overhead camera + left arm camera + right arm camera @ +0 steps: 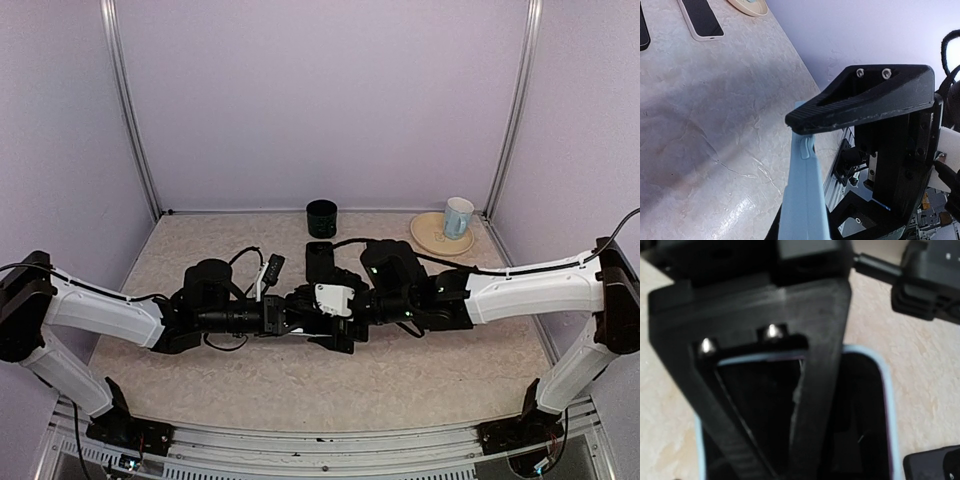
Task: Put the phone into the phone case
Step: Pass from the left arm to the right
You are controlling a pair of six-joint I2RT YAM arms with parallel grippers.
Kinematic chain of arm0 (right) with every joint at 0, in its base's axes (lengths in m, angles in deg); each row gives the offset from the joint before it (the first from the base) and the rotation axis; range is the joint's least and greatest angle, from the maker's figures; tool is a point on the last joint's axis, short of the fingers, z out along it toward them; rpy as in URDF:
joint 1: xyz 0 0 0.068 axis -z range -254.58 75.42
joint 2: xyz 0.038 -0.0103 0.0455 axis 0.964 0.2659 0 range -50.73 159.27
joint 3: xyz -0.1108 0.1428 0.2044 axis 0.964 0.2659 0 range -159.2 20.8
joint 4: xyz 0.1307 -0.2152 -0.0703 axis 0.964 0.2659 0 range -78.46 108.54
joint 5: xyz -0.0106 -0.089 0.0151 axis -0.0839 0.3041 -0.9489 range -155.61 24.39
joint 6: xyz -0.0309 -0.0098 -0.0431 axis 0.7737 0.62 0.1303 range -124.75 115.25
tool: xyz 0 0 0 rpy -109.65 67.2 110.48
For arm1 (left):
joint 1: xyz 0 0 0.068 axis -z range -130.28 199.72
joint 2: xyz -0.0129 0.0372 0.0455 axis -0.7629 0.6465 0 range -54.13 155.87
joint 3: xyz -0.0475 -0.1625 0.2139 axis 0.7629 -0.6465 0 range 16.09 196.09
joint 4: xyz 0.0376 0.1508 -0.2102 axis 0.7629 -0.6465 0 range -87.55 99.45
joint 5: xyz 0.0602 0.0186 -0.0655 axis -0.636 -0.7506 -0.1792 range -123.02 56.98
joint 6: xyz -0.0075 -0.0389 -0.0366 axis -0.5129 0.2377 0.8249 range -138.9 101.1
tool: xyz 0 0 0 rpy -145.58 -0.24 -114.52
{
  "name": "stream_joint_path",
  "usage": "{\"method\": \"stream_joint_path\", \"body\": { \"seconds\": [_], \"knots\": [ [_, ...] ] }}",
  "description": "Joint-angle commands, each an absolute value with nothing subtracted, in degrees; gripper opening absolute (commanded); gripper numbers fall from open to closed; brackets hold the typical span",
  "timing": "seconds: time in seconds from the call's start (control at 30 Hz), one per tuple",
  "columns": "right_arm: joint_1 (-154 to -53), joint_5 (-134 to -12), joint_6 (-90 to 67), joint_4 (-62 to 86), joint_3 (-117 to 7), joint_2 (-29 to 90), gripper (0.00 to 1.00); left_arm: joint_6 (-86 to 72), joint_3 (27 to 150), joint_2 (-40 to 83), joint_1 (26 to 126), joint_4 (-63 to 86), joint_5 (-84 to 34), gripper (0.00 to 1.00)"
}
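Note:
A light blue phone case [805, 200] is clamped edge-on in my left gripper [790, 170], one black finger [860, 105] across its top. The right wrist view shows the phone [860, 415], black screen up, lying inside the blue rim of the case [888, 390]. A finger [815, 405] of my right gripper crosses the screen, and its other finger is out of frame, so the jaws stand wide apart. From above, the left gripper [300, 322] and the right gripper [350, 318] meet at mid-table, hiding phone and case.
Behind the grippers a dark phone [320, 262] lies flat on the table, with a black cup [321, 217] beyond it. A plate [428, 232] with a mug [458, 216] stands at the back right. The left wrist view also shows a white-cased phone [700, 17].

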State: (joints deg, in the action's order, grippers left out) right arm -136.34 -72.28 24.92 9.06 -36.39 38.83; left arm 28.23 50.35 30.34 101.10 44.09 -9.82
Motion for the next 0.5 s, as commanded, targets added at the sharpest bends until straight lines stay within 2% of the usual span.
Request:
{"method": "stream_joint_path", "body": {
  "seconds": [0.0, 0.1, 0.2, 0.4, 0.47],
  "knots": [
    [-136.9, -71.9, 23.9, 11.2, -38.6, 41.0, 1.0, 27.2, 52.3, 29.3, 101.4, 48.0, -10.5, 0.0],
    [-136.9, -72.0, 23.4, 11.2, -38.6, 41.7, 0.99, 27.0, 52.3, 29.2, 101.4, 47.9, -10.8, 0.0],
    [-136.9, -71.5, 23.2, 11.7, -38.4, 42.0, 0.92, 26.9, 52.4, 29.1, 101.4, 47.9, -10.7, 0.0],
    [-136.9, -71.1, 22.8, 13.2, -39.4, 42.3, 0.64, 26.4, 52.5, 29.1, 101.4, 46.8, -10.9, 0.0],
    [-136.9, -71.5, 22.6, 13.6, -39.7, 42.3, 0.61, 26.3, 52.4, 29.0, 101.3, 46.7, -11.1, 0.0]
  ]
}}
